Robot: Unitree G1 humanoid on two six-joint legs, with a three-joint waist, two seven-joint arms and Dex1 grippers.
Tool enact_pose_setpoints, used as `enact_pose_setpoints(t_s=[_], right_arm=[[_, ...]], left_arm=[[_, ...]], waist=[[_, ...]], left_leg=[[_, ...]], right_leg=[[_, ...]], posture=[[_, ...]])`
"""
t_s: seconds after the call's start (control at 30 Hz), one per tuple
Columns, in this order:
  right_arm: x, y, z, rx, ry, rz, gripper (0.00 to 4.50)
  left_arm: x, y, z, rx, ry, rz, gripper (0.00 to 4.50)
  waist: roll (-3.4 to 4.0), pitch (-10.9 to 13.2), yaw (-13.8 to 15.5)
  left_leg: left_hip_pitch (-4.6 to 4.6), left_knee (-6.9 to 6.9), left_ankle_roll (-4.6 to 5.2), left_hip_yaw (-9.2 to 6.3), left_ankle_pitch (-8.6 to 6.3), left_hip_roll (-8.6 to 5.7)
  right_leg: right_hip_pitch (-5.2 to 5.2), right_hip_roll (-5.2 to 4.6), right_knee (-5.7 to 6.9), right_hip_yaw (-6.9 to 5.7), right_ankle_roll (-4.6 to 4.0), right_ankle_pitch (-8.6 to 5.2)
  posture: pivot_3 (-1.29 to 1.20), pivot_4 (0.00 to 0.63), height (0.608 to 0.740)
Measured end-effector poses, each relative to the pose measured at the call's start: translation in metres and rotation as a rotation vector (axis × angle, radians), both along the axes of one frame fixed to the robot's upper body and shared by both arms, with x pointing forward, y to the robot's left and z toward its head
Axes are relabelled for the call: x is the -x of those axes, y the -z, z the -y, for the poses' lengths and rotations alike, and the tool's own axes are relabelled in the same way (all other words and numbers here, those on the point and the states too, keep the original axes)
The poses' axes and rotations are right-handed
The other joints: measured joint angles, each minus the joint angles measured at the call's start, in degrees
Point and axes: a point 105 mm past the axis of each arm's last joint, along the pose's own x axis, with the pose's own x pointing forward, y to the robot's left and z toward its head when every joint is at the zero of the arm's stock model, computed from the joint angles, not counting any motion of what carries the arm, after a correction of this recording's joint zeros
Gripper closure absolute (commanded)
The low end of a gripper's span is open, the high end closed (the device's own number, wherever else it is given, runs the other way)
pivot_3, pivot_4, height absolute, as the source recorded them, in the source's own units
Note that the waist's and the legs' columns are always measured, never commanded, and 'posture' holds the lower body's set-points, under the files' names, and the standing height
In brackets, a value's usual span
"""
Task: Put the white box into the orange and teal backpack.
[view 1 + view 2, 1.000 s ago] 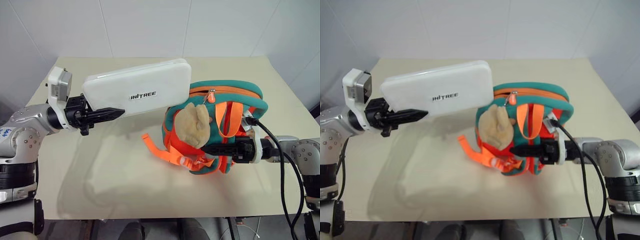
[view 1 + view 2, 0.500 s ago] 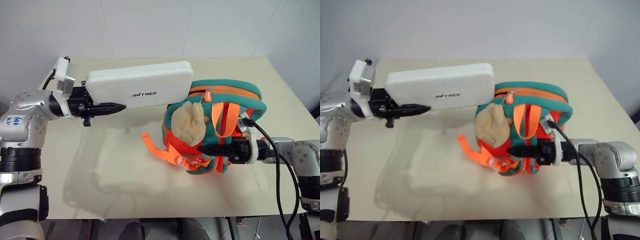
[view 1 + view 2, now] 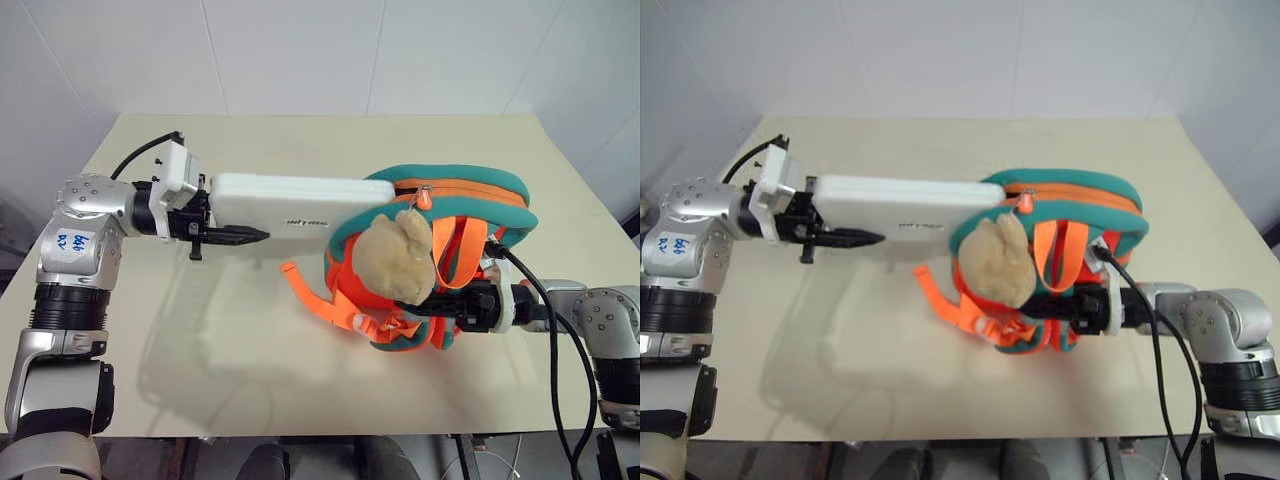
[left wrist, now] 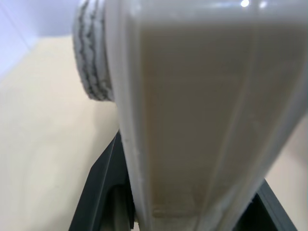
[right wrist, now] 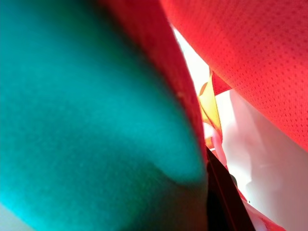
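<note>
Between left end effector (image 3: 228, 236) fingers: white box (image 3: 290, 203) | far end at orange and teal backpack (image 3: 440, 255)

White box (image 3: 290, 203), small dark lettering, centre frame. Backpack (image 3: 455, 190) right of centre: bright orange, teal trim; tan plush bear (image 3: 395, 260); orange straps (image 3: 320, 300). Surface (image 3: 250, 370) pale beige. Gripper fingers (image 3: 235, 236) black.

The white box (image 3: 290, 203) lies level at frame centre, its right end entering the upright orange and teal backpack (image 3: 440, 262) centre-right.
</note>
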Motion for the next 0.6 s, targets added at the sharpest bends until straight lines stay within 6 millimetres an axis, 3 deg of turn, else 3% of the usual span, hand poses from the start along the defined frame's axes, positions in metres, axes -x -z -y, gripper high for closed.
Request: enact_pose_setpoints(t_s=[0.13, 0.37, 0.6], right_arm=[[0.000, 0.000, 0.000, -0.003, 0.001, 0.000, 3.92], [0.000, 0.000, -0.001, -0.008, -0.003, 0.000, 3.92], [0.000, 0.002, -0.002, -0.013, -0.002, -0.004, 3.92]], left_arm=[[-0.008, -0.005, 0.011, -0.047, 0.007, 0.016, 3.06], [-0.013, -0.008, 0.061, -0.058, 0.111, 0.011, 3.06], [-0.021, -0.014, 0.097, -0.081, 0.123, 0.009, 3.06]], waist=[[0.00, 0.00, 0.04], [-0.01, 0.00, 0.10], [-0.02, 0.01, 0.11]], left_leg=[[0.00, 0.02, 0.01, 0.00, 0.00, -0.01], [-0.06, 0.10, 0.04, -0.01, -0.01, -0.01], [-0.08, 0.20, 0.06, -0.01, -0.01, -0.02]], right_leg=[[0.01, 0.00, 0.02, 0.00, 0.00, 0.00], [0.00, 0.00, 0.02, -0.01, 0.02, 0.00], [0.00, 0.02, 0.08, 0.00, 0.04, 0.01]], posture=[[0.00, 0.150, 0.740], [0.00, 0.150, 0.740], [0.00, 0.150, 0.740]])
